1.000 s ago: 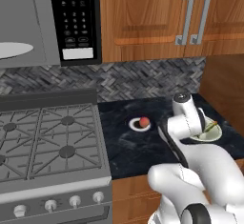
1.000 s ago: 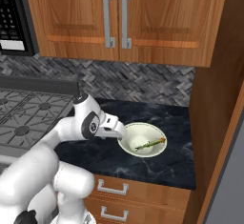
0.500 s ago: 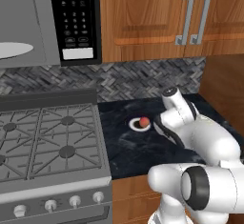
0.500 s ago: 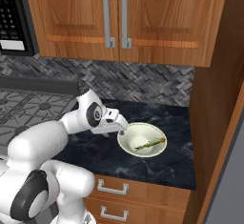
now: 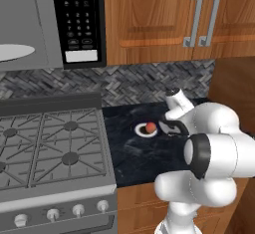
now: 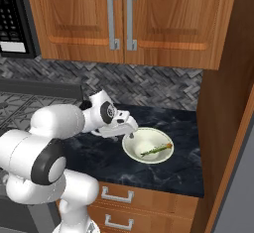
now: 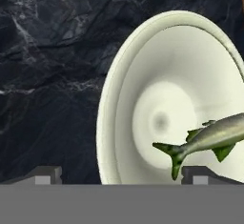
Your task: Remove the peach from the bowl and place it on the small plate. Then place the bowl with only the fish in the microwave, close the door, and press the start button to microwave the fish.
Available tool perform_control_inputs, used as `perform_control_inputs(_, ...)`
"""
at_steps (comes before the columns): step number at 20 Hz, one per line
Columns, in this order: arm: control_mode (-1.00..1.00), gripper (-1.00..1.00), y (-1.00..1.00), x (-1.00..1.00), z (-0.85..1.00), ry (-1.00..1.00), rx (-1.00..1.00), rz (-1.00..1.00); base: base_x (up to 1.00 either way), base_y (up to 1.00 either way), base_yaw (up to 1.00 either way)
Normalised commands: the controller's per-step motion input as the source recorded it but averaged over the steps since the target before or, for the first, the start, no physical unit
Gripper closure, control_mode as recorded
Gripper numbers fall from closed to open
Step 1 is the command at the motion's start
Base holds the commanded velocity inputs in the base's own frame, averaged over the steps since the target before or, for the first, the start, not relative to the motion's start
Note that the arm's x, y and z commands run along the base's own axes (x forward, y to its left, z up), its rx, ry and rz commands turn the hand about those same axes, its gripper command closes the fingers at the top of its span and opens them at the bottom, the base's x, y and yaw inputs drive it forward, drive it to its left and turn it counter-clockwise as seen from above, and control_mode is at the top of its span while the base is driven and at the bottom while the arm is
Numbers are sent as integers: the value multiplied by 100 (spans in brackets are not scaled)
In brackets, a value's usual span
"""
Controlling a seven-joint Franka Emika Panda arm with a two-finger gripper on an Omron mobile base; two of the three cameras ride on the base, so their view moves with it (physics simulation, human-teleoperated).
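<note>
Gripper point(image 7: 119, 175) over the near rim of the bowl point(image 7: 124, 99), fingers spread wide with one tip outside the rim and one inside, gripping nothing. The fish point(image 7: 209, 139) lies in the bowl (tail toward the centre). The bowl stands on the dark counter point(image 6: 99, 152). Beyond, the peach point(image 5: 149, 127) sits on the small plate point(image 5: 141, 131). The microwave point(image 5: 50, 24) hangs above the stove point(image 5: 50, 148).
</note>
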Motion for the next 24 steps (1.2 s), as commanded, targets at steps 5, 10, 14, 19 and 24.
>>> perform_control_inputs(5,-100,-100,-4,22,-27,8,0,0,0,0,0)
perform_control_inputs(10,-100,-100,-13,9,-25,3,0,0,0,0,0)
perform_control_inputs(14,-100,-100,-17,1,-26,0,0,0,0,0,0)
perform_control_inputs(19,-100,100,-24,0,-10,0,0,0,0,0,0)
perform_control_inputs(24,-100,100,-17,0,0,0,0,0,0,0,0)
